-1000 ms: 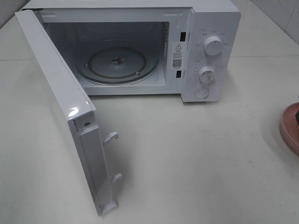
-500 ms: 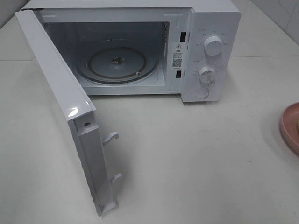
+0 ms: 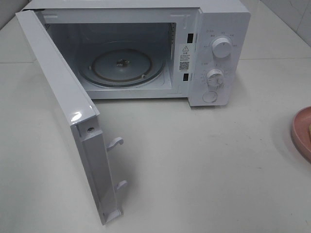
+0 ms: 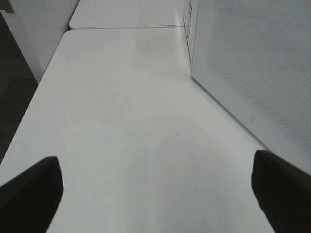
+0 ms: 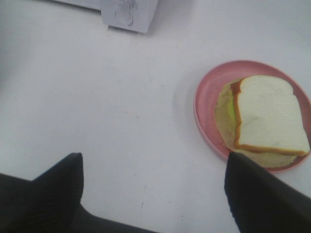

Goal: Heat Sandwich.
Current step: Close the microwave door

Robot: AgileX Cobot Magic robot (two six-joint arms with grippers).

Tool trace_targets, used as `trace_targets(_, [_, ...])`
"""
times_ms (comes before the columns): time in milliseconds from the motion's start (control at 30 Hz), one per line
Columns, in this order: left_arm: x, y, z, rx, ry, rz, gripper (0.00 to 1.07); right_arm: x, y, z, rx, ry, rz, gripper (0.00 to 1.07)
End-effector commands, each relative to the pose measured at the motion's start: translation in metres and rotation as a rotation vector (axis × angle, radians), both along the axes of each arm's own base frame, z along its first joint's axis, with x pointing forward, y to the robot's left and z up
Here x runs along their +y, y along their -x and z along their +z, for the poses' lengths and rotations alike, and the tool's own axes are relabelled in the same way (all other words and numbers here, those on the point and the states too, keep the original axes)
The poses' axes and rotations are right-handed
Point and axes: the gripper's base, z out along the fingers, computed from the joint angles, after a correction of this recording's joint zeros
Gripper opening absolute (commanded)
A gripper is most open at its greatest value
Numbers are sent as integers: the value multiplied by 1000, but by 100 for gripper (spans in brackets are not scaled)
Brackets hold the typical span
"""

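The sandwich [image 5: 267, 116], white bread over a pale yellow-green layer, lies on a round pink plate [image 5: 206, 102]. In the exterior high view only the plate's edge [image 3: 299, 131] shows at the far right, with a sliver of the sandwich [image 3: 309, 128]. The white microwave [image 3: 214, 29] stands at the back with its door [image 3: 58, 97] swung wide open and its glass turntable [image 3: 121, 65] bare. My right gripper [image 5: 151, 160] is open and empty, above the table beside the plate. My left gripper [image 4: 155, 160] is open and empty, beside the door's outer face [image 4: 252, 63]. Neither arm shows in the exterior high view.
The open door juts forward over the table's left half, with two latch hooks [image 3: 116, 142] on its edge. The microwave's two knobs [image 3: 222, 47] face front. The microwave's corner [image 5: 129, 12] shows in the right wrist view. The table's left edge [image 4: 29, 116] drops off.
A dark part of the right arm at the exterior high view's right edge, above the plate, has left that view. The microwave and plate have not moved.
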Motion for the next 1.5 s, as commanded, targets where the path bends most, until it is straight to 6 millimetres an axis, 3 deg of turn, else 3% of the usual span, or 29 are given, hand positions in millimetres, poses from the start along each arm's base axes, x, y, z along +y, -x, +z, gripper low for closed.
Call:
trace_targets(33, [0,3,0,-30,1,-1,100,-7,19,1,-80,-28,-18,77])
trace_targets(367, [0,3,0,-30,1,-1,100,-17,48,-2,-219,-58,-130,77])
trace_targets(733, [0,3,0,-30,1,-1,100,-14,40,-53,-209,-58,-137,76])
trace_targets(1500, [0,3,0,-29,1,-1,100,-13,41,-53,-216,-57,-179,76])
